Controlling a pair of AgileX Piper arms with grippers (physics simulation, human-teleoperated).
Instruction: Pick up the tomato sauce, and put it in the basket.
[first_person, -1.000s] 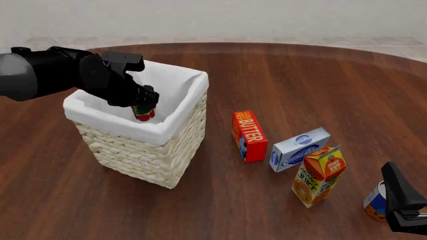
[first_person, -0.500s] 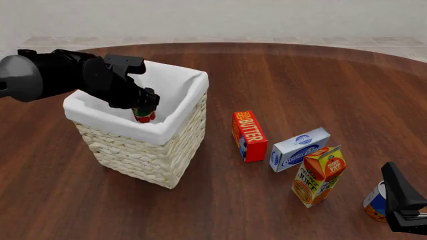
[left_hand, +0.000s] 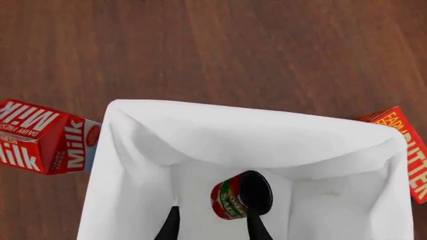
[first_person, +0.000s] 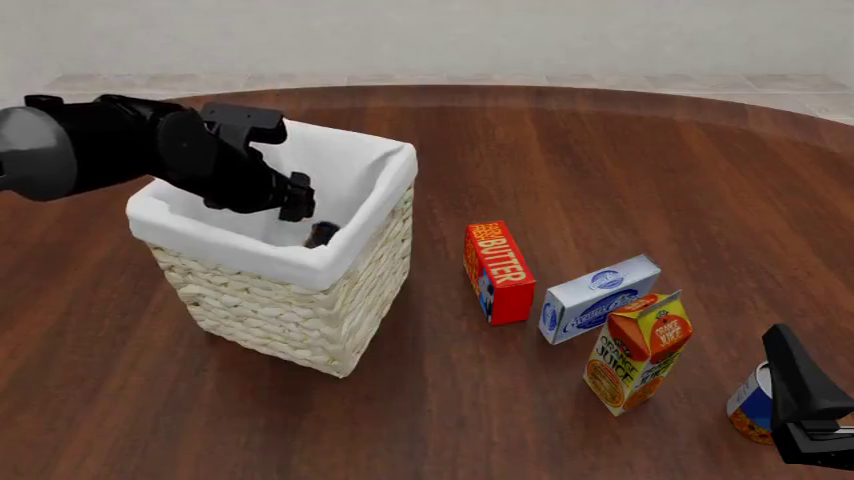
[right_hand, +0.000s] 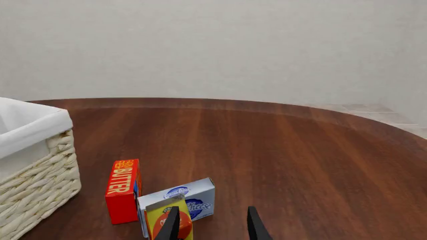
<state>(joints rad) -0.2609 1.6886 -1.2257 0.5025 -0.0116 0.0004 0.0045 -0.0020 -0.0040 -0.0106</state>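
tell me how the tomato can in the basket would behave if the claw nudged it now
The can lies tipped inside the basket, so it would probably roll rather than slide. It looks rigid, unlikely to dent. The cloth liner may slow it, and the walls should stop it.

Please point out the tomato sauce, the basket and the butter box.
tomato sauce (left_hand: 227, 198): left wrist view, on its label.
basket (first_person: 287, 318): front view, on its woven wall.
butter box (first_person: 503, 265): front view, on its red face.

Left hand (first_person: 302, 213) spread open; right hand (right_hand: 211, 223) apparently parted, low.
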